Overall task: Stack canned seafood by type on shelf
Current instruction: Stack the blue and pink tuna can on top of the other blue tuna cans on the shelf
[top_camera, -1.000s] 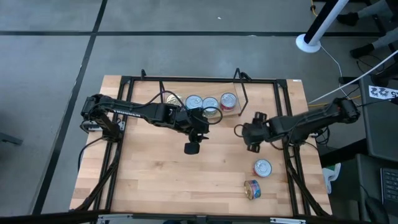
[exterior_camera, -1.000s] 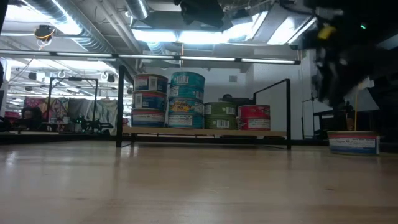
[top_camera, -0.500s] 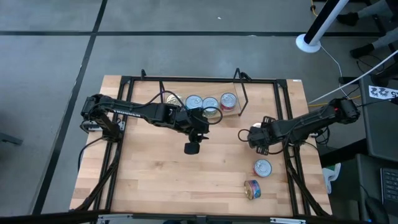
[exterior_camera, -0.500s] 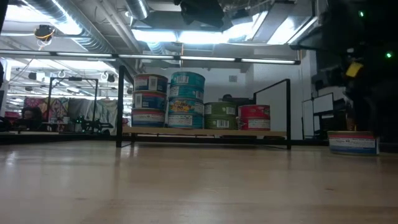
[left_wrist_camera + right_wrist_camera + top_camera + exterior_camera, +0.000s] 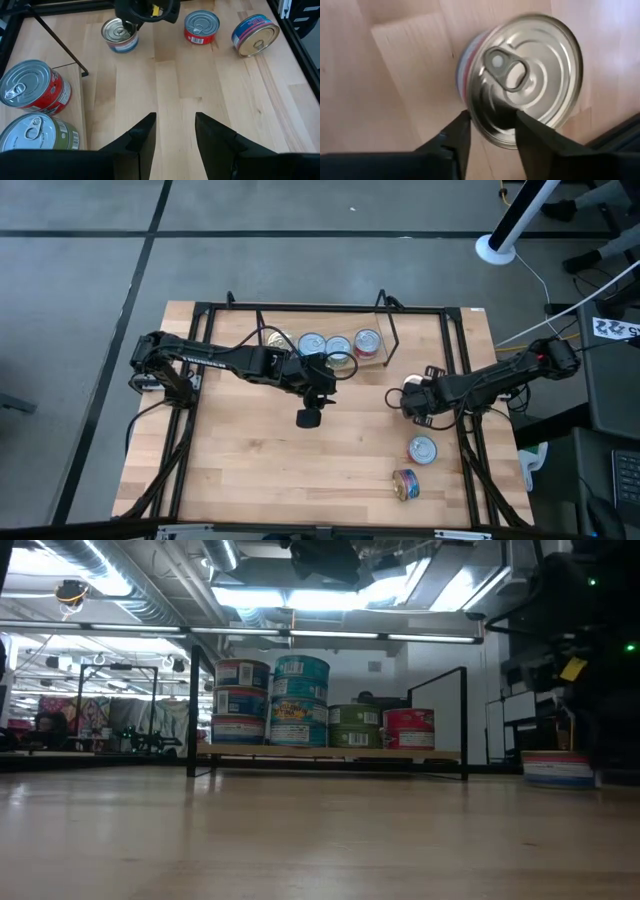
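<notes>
Right gripper (image 5: pixel 490 127) sits on a silver-lidded can (image 5: pixel 527 77), fingers straddling the lid rim near the pull tab; one finger (image 5: pixel 452 137) is outside the can wall, the other over the lid. The jaws are partly apart; a firm pinch cannot be told. In the high view this gripper (image 5: pixel 412 402) is on the can (image 5: pixel 415 383) at the table's right side, just beyond the shelf's end. In the left wrist view the same can (image 5: pixel 120 35) sits under the right gripper (image 5: pixel 134 22). At table height the can (image 5: pixel 558 769) stands on the wood.

Closer to the table's front edge than the right gripper: a red-sided can (image 5: pixel 422 449) upright, then a blue-labelled can (image 5: pixel 405 483) on its side. Both show in the left wrist view, red (image 5: pixel 201 27) and tipped blue (image 5: pixel 255 35).

Left gripper (image 5: pixel 175 132) hangs over bare table (image 5: pixel 250 470), fingers partly spread, holding nothing. From above it (image 5: pixel 308 417) is just in front of the shelf (image 5: pixel 385 340).

Beside the left gripper, on the shelf: a red can (image 5: pixel 35 92) and a green can (image 5: pixel 37 132). The low view shows the shelf (image 5: pixel 330 754) carrying a red-and-blue stack of three and a teal (image 5: pixel 301 700) stack of four, then the shorter green (image 5: pixel 354 726) and red (image 5: pixel 408 728) stacks.
</notes>
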Robot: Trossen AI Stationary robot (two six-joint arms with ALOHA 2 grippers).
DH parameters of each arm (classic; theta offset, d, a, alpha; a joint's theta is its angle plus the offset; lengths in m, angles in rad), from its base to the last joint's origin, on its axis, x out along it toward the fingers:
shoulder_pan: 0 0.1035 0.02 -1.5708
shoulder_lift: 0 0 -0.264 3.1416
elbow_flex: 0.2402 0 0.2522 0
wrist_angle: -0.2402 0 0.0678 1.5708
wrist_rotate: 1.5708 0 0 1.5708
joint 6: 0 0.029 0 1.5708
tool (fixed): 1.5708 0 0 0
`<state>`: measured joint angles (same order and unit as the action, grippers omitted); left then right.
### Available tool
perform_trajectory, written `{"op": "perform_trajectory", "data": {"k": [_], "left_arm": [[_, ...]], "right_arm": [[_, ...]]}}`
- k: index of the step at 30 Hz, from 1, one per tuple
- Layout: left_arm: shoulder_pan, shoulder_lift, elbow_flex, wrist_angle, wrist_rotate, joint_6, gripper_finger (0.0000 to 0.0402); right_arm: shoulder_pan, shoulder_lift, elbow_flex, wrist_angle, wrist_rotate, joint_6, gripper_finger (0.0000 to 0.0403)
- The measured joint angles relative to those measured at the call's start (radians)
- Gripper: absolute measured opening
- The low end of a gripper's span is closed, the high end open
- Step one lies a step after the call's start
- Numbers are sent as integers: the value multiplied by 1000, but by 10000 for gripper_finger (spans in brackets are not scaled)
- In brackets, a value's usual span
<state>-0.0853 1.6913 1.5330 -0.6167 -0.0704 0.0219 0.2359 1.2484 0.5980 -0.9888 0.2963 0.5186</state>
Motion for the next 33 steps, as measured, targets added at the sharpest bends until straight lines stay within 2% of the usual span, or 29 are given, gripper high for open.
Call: {"op": "perform_trajectory", "data": {"k": [6,15,26,33], "left_arm": [[0,0,0,1,0,0,131],[0,0,0,6,0,0,131],[0,1,0,16,0,10,131],[0,30,-2,101,0,48,131]], "right_arm": [[-1,0,0,95,2,0,92],[-1,0,0,252,-22,-30,64],[-1,0,-1,392,-135,-58,5],[0,6,-8,438,-216,-63,2]]}}
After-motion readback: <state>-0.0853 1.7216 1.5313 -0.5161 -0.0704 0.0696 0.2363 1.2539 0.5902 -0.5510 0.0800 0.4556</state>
